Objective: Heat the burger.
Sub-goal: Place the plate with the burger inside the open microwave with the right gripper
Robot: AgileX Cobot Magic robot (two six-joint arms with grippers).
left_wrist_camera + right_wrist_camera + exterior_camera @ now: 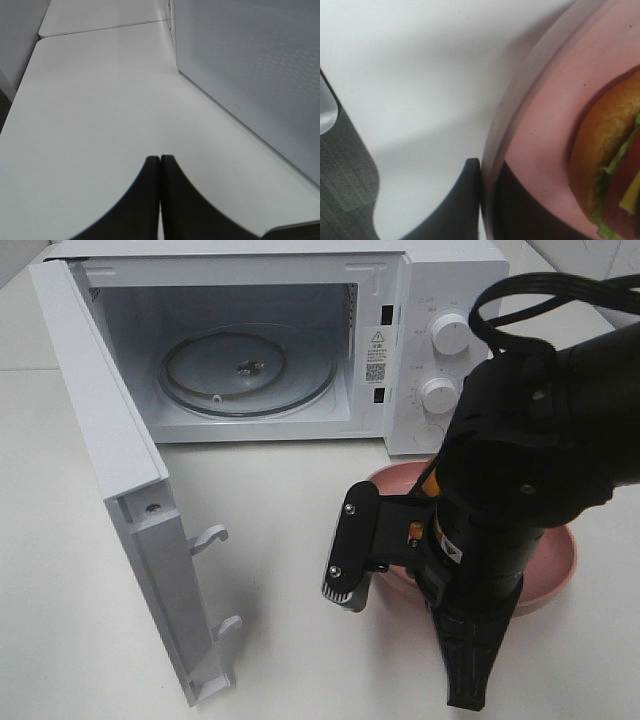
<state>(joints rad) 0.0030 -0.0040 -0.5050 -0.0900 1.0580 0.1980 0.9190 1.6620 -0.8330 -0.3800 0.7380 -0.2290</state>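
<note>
Currently: microwave (455, 270) fills upper frame, door (110, 440) swung wide at left, turntable (250, 375) bare. Right arm (520, 490) at lower right covers pink plate (555, 560). Burger (612, 145) on plate, hidden in high view; wrist view shows it just inside rim from right gripper (487, 169), which pinches plate rim. Cavity lies up-left of plate; path looks clear. Left gripper (160, 159) pressed together over table (100, 125), farther off.

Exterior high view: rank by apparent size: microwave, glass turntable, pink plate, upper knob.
1. microwave
2. pink plate and glass turntable: unranked. They look about alike, and the plate is nearer the camera and partly hidden.
3. upper knob
</note>
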